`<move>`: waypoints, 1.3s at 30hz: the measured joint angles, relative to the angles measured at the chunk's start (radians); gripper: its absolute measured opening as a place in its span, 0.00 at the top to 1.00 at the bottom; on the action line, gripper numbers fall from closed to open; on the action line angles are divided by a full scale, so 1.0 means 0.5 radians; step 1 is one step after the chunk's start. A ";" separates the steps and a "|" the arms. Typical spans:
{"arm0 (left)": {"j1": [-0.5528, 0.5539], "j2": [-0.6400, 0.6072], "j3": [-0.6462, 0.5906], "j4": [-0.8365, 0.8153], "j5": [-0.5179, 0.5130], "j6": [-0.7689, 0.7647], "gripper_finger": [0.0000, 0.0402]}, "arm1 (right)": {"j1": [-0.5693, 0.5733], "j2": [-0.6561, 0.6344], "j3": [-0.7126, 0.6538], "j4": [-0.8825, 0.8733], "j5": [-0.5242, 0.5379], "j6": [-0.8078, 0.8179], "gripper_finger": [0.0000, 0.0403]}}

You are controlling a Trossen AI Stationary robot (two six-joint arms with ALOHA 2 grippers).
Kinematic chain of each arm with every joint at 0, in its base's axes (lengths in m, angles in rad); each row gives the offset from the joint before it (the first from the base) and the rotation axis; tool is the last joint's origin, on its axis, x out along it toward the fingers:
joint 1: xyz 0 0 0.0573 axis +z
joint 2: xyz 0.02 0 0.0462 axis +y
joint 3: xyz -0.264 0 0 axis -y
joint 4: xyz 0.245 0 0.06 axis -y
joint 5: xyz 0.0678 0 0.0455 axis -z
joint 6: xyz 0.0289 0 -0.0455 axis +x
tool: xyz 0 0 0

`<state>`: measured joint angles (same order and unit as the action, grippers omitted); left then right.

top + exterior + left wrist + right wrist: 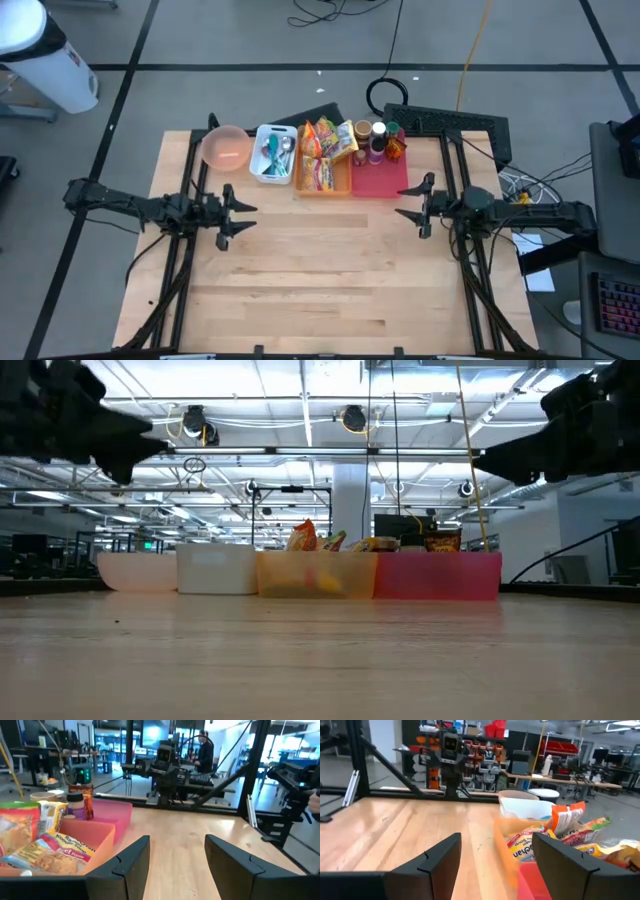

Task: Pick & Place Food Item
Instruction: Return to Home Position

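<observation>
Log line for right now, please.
left gripper open, empty, left side | right gripper open, empty, right side | bowl, white bin, orange bin, red bin in row at back

We see three bins side by side at the far side of the surface: a white bin [272, 179] holding a blue baby spoon [272, 150], an orange bin [322, 190] stuffed with upright snack packets [322, 150], and a red bin [380, 178] with jars [370, 138] standing at its far end.

Two matte black arms [130, 203] of slim jointed segments, left gripper [240, 214] and right gripper [412, 208] each with two broad, angular, dark fingers [131, 865]
</observation>
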<state>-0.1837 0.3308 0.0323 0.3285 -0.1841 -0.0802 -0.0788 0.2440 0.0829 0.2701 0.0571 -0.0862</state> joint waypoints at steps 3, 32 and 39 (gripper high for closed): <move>0.000 0.003 -0.037 -0.005 -0.010 -0.016 0.51 | 0.000 -0.001 0.001 -0.046 -0.002 -0.035 0.41; 0.000 -0.542 -0.031 -0.561 0.015 0.103 0.51 | -0.101 -0.110 0.009 -0.483 0.086 -0.115 0.85; 0.000 -0.641 -0.012 -0.626 -0.036 0.145 0.51 | -0.101 -0.188 0.012 -0.545 0.086 -0.144 0.98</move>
<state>-0.1837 0.0101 0.0261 0.0155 -0.2019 -0.0077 -0.1295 0.1500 0.0889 -0.0024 0.1003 -0.1583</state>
